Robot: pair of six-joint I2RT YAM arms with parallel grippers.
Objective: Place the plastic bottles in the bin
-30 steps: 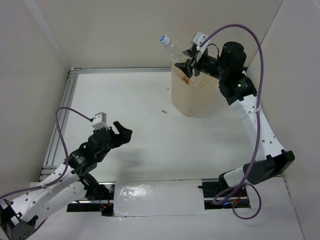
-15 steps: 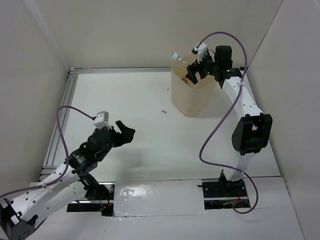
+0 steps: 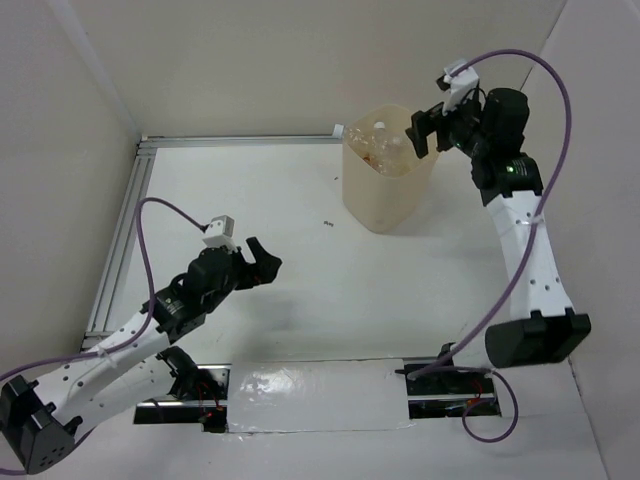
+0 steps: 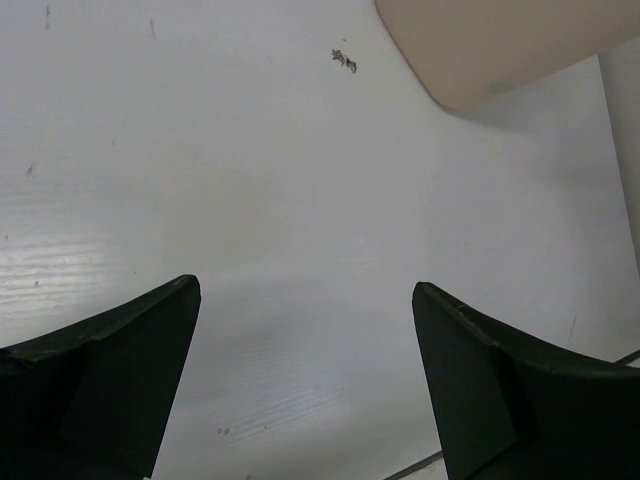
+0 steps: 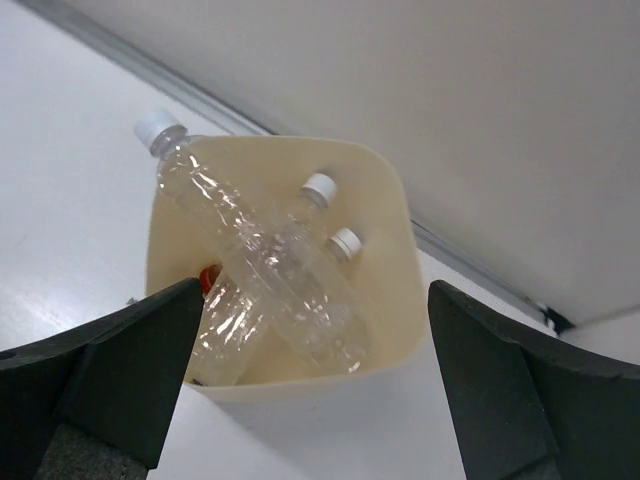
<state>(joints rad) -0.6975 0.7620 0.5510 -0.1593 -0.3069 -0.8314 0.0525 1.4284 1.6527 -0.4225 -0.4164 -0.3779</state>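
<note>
Left tool [image 4: 305, 292] and right tool [image 5: 312, 298] both gape empty. Below the right, clear crinkled plastic bottles [image 5: 268, 258] lie in the cream-beige plastic bin [image 5: 397, 205]: probably light, springy, slippery; grip mid-body.

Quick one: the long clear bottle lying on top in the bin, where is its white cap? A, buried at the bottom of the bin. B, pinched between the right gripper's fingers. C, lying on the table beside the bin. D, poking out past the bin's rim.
D: in the right wrist view the long bottle lies slanted across the bin, its white cap beyond the rim.
</note>
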